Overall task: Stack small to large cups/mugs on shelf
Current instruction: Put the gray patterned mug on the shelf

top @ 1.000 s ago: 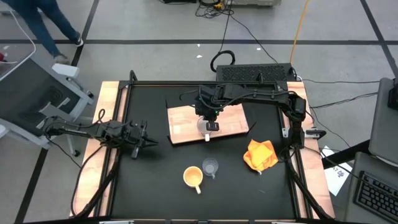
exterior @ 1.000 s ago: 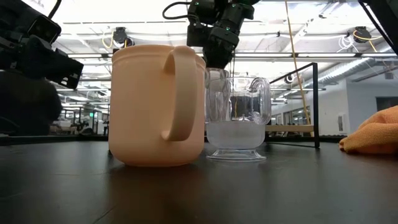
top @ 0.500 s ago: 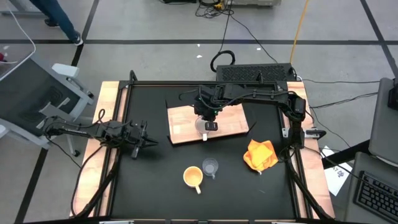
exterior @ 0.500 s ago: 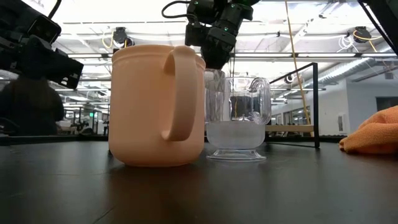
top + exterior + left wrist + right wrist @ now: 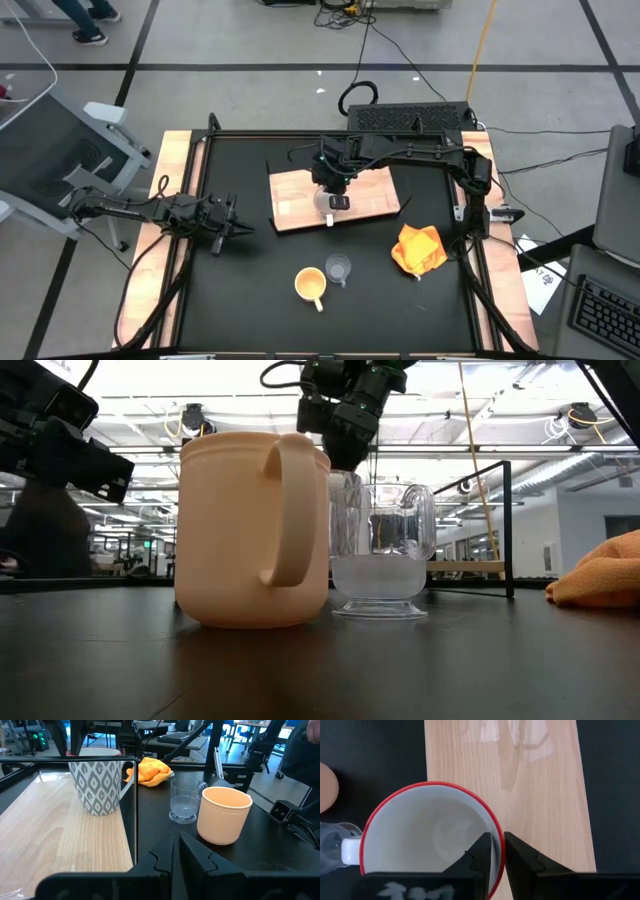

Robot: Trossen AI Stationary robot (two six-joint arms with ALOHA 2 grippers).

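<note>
The right arm reaches from the far right corner of the black surface (image 5: 250,300) leftward over the wooden shelf (image 5: 295,200), its wrist bent so the right hand (image 5: 498,851) points straight down. Its two fingers pinch the red rim of the white mug (image 5: 427,840), one inside the wall and one outside, so the hand is clenched on the mug, which stands upright on the near edge of the shelf with its handle toward the near side; from the left wrist view its outside shows a grey patterned print. The left arm lies low along the left side of the surface, well apart from the shelf, with the left hand (image 5: 235,232) pointing right; its fingers sit close together with nothing between them. Near the front of the surface the yellow-orange mug (image 5: 310,285) stands with the clear glass cup (image 5: 339,269) just beside it on the right. An orange cloth (image 5: 419,248) lies crumpled right of the shelf.
</note>
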